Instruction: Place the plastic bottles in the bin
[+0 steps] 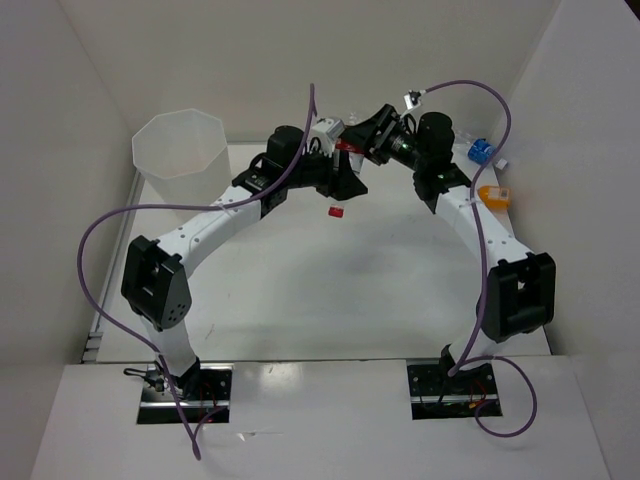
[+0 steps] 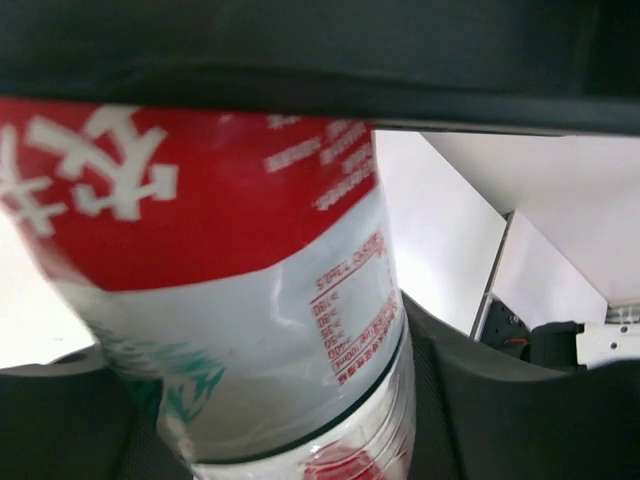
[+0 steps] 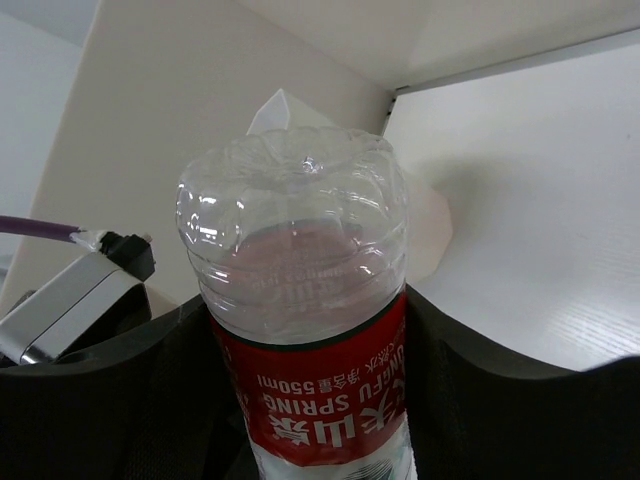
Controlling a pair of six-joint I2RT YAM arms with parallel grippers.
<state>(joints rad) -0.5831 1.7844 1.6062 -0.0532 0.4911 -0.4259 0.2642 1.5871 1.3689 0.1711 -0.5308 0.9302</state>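
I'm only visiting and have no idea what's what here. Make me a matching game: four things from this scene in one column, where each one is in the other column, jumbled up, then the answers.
Things
1. bin
2. red-label bottle
3. small red piece
4. orange bottle

Places
A. lying at the right edge of the table
B. being held, not lying loose
C. standing in the far left corner
D. at the lower end of the held bottle

Pairs: 1-C, 2-B, 3-D, 4-A
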